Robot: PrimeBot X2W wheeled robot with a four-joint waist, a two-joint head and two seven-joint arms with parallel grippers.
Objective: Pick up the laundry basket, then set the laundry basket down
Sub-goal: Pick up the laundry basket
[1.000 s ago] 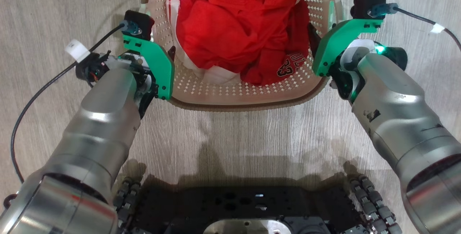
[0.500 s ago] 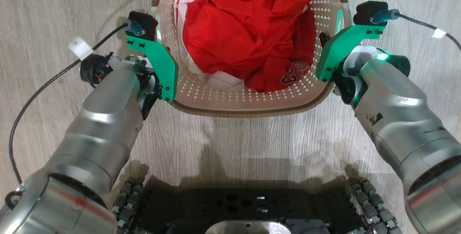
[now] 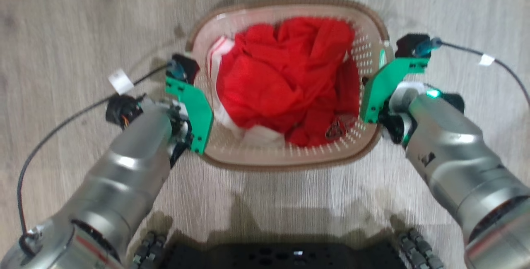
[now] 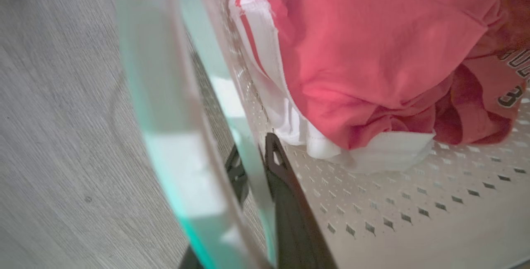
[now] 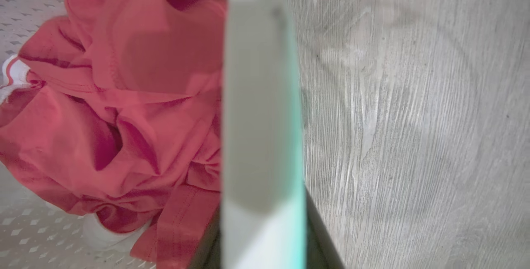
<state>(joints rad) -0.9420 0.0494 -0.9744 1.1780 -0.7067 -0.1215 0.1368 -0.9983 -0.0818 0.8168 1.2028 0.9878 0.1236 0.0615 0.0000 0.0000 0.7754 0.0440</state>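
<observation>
a small cream plastic laundry basket [image 3: 285,162] with perforated walls and a brown woven-look rim lies between the two silver arms, just beyond the robot's black wheeled base [image 3: 281,256], over a pale grey wood-grain floor [image 3: 62,33]. the head view is blurred, so whether the basket touches the floor cannot be told. a crumpled red jersey with white trim [image 3: 285,91] fills most of its inside.

the left gripper [image 4: 254,165] is clamped on the basket's left wall, one dark finger [image 4: 275,161] inside against the perforations and the other outside, beside the pale side handle [image 4: 165,95]. the right gripper [image 5: 263,240] pinches the right side the same way, its fingers pressed on either side of the pale strip of handle [image 5: 261,95].

green camera brackets [image 3: 192,103] hide both grips from above. thin black cables with white tags [image 3: 62,126] trail over the floor to the left and right of the basket.
</observation>
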